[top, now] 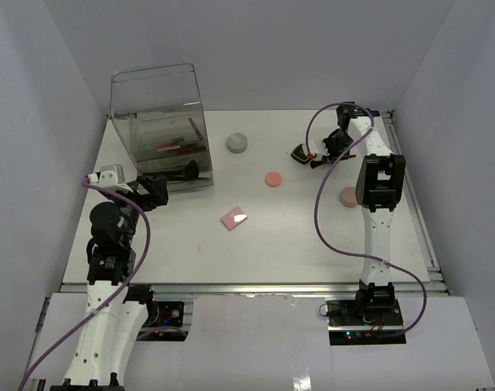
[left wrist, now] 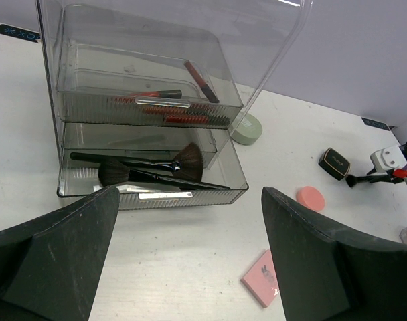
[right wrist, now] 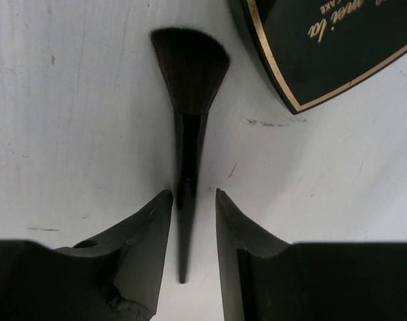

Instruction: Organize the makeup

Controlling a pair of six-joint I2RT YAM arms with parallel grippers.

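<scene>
Right gripper (right wrist: 193, 195) extended far forward, straddling brush (right wrist: 188, 144)

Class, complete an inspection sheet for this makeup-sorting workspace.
Surface: white table, faint scuffs.
Job's things: red-and-black sticks in upper drawer, brushes in lower drawer of clear drawer box; grey jar, pink disc, pink square compact, black compact, beige puff, small brush loose on table.
Clutter: nothing seen.
Grippers: left gripper open, empty, facing the drawers; right gripper closing, straddling small brush's handle.
Cables: purple cable along each arm.
Surroundings: pale walls.
</scene>
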